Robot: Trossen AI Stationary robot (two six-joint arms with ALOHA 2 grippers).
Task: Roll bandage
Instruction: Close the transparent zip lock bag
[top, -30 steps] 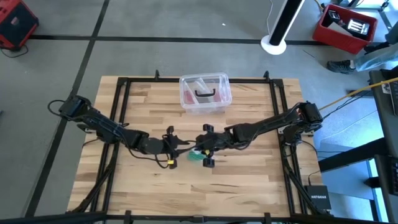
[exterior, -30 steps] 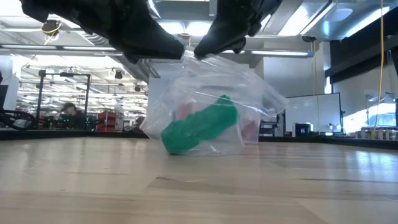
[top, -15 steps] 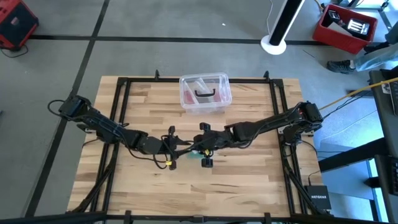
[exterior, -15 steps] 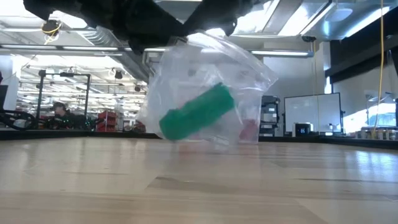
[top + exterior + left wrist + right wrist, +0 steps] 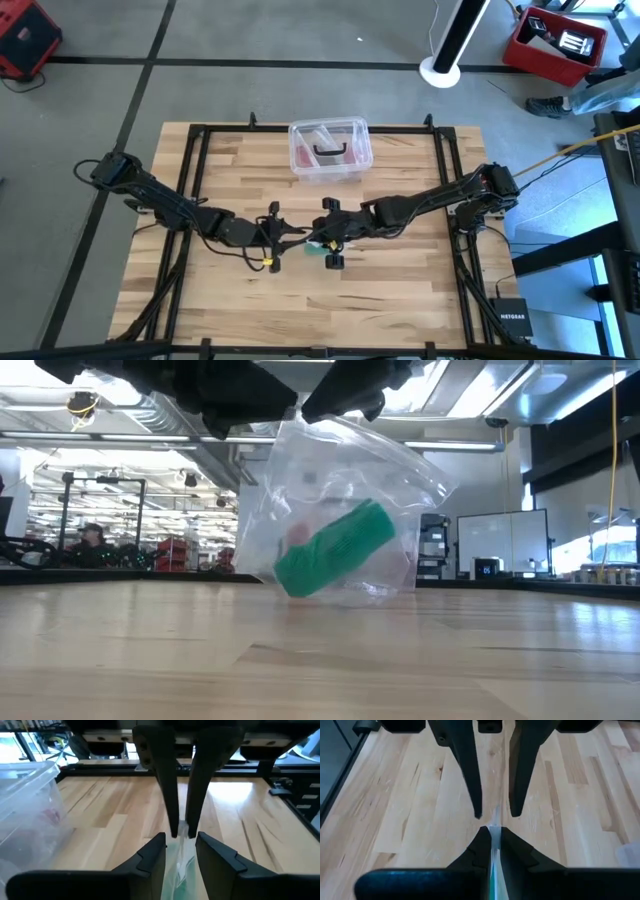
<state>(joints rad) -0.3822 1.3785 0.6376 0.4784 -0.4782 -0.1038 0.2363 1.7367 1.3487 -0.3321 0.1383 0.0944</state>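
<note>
Hanging inside a clear bag (image 5: 340,520) just above the middle of the counter (image 5: 400,290), the rolled green bandage (image 5: 333,550) looks light, soft and apt to slide in the slick film, so the bag's top edge seems the surest hold. Only the right claw (image 5: 325,238) pinches that edge, facing the left claw, which is still partly open. Bare pale wood lies below, a clear box (image 5: 330,150) at the far edge, and a lit workshop beyond.

One green bandage (image 5: 333,562) roll sits inside one clear plastic bag (image 5: 345,490). One clear plastic box (image 5: 330,150) stands on one wooden table (image 5: 400,290). Two grippers meet here, the left gripper (image 5: 283,232) and the right gripper (image 5: 318,238).
</note>
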